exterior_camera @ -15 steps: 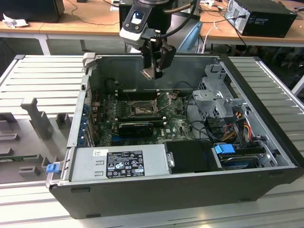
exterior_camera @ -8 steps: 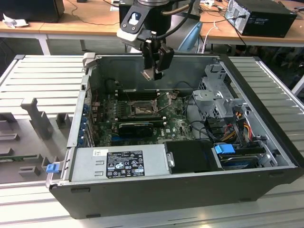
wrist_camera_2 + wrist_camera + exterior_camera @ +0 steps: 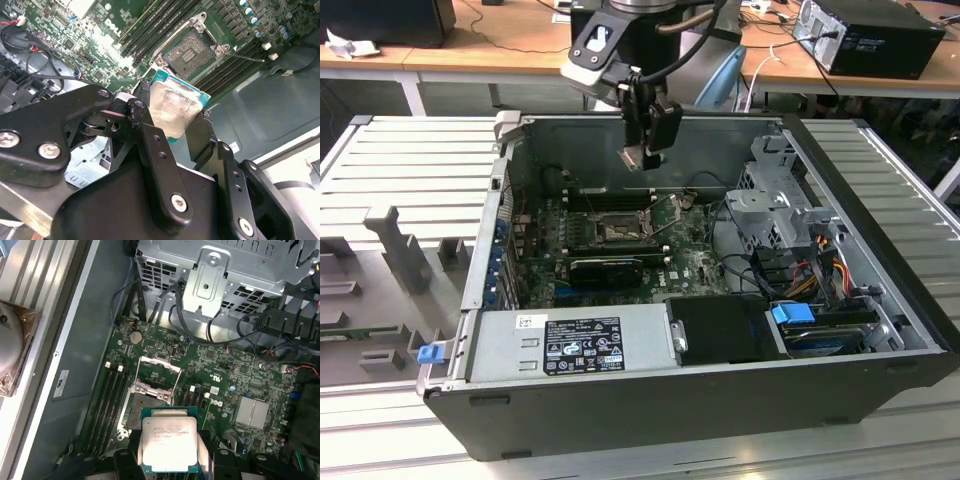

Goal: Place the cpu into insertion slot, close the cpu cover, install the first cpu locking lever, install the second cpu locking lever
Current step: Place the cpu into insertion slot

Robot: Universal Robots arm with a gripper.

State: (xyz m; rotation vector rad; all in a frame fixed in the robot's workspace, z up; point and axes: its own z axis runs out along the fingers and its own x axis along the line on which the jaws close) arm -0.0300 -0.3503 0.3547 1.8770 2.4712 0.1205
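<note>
My gripper (image 3: pixel 648 140) hangs inside the open computer case, above the motherboard and toward the back wall. It is shut on the cpu (image 3: pixel 167 442), a flat square chip with a pale metal face and a green edge, held between the two black fingers (image 3: pixel 145 120). The cpu (image 3: pixel 172 107) is in the air, apart from the board. Below it lies the insertion slot (image 3: pixel 144 407), a square socket with a dark centre, seen also in the exterior view (image 3: pixel 617 232) and the second wrist view (image 3: pixel 192 52). The cpu cover (image 3: pixel 159 367), a thin metal frame, stands swung open beside the slot.
A grey power-supply box (image 3: pixel 575 340) fills the case's near side. A metal drive cage (image 3: pixel 775 200) with cables sits at the exterior view's right. Long black memory slots (image 3: pixel 107 400) run beside the socket. A black ribbed block (image 3: pixel 605 268) lies near the socket.
</note>
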